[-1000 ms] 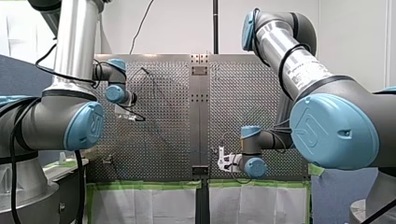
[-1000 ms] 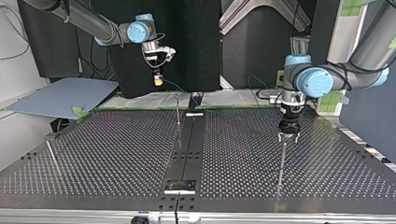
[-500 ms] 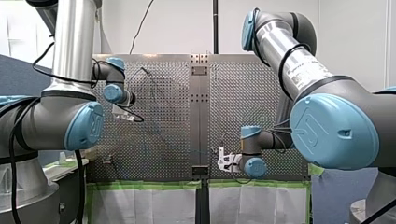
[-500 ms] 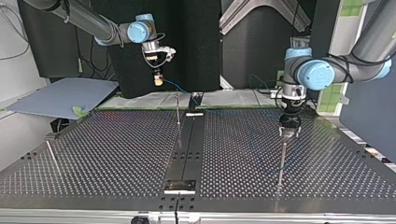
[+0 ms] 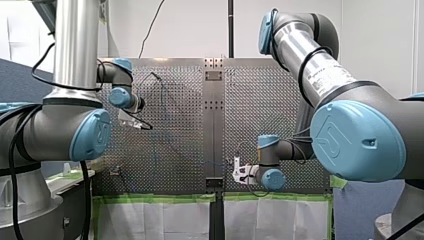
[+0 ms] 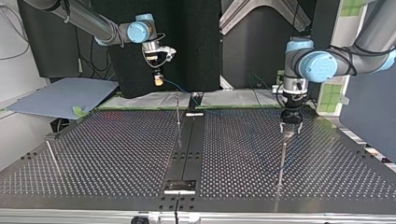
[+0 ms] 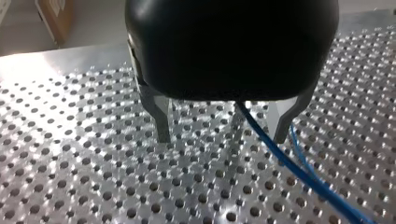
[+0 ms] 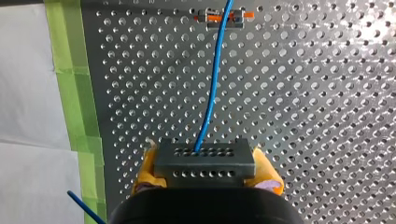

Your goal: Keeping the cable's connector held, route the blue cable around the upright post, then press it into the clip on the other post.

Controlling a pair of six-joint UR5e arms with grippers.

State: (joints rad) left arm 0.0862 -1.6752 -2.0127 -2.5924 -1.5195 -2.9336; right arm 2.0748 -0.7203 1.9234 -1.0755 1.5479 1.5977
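our right claw [image 8: 208,175] pinches the grey connector [image 8: 205,158] between yellow pads, up in the air near the taped edge of the surface [image 6: 116,154]. the blue cable [image 8: 212,84] runs from it across a small orange clip [image 8: 224,17]. our left claw [image 7: 223,136] is open, with the cable between its fingers, short of a thin post [image 6: 281,161]. another post [image 6: 178,112] stands between the claws.

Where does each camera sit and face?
Front: behind my shoulders, facing over the table; both arms show.
Top: across the table, facing both arms; my right hand left, my left hand right.
Right wrist: along yellow pads clamping the connector; blue cable ahead.
Left wrist: past open metal fingers onto the table; shares the cable with right wrist.
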